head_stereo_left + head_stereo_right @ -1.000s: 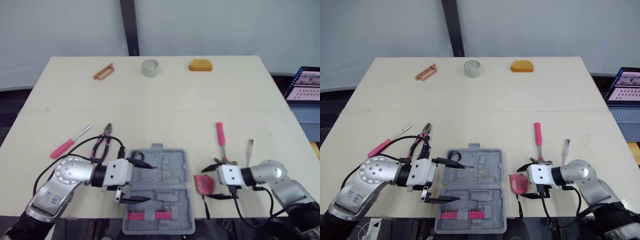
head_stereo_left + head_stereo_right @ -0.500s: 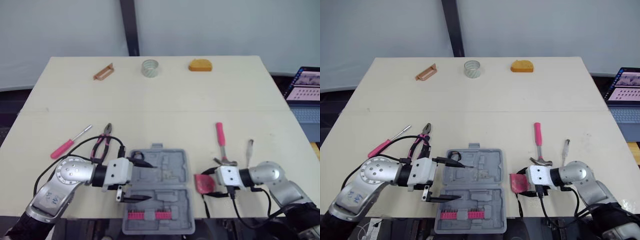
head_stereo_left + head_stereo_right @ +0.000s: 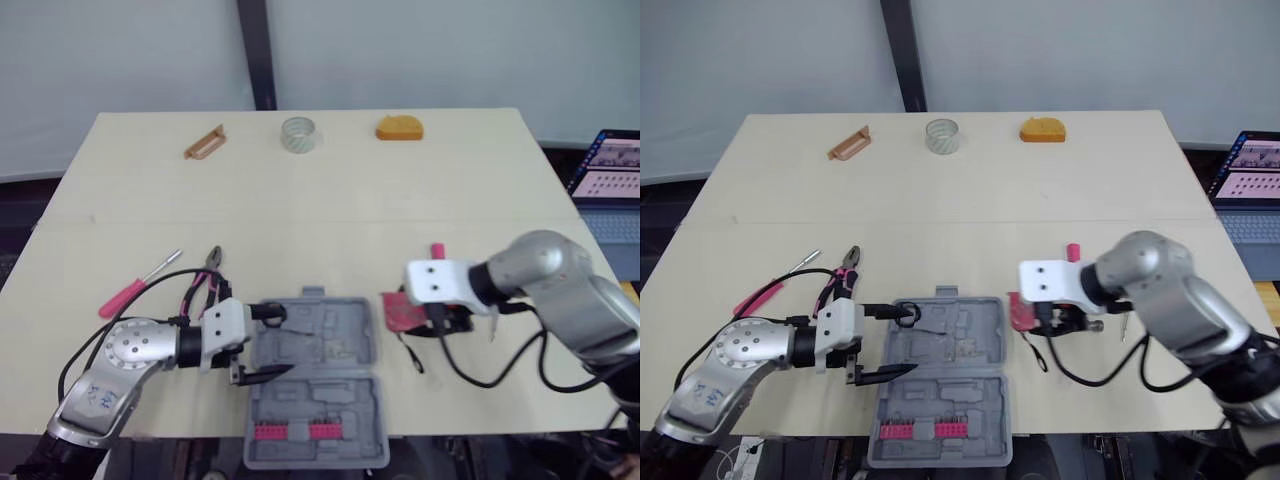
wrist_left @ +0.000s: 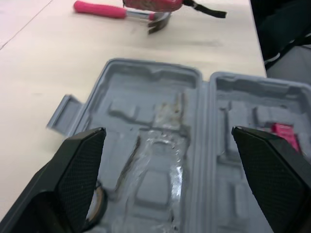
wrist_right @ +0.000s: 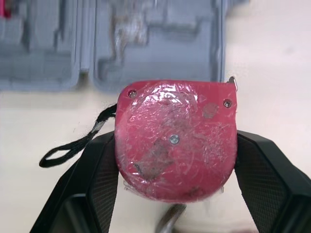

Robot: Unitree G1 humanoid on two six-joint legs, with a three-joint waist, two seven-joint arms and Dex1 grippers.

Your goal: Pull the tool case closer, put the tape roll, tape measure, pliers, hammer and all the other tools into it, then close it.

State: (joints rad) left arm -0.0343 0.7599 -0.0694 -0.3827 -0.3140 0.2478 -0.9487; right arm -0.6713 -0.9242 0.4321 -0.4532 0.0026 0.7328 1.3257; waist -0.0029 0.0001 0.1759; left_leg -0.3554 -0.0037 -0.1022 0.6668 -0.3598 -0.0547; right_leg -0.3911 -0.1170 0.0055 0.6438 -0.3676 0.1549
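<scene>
Now, on the tabletop (image 3: 330,220) lies the open tool case (image 3: 318,375), with the left gripper (image 3: 268,343) jaws released at its side. The right gripper (image 3: 408,312) jaws grasp the tape measure (image 5: 176,138) just beside the case; it is best lowered level into a fitting recess.

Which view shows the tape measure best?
The right wrist view: the tape measure faces the camera whole, gripped by the right claw. The eye views show it partly hidden by that claw; the left wrist view catches only a part of it.
</scene>
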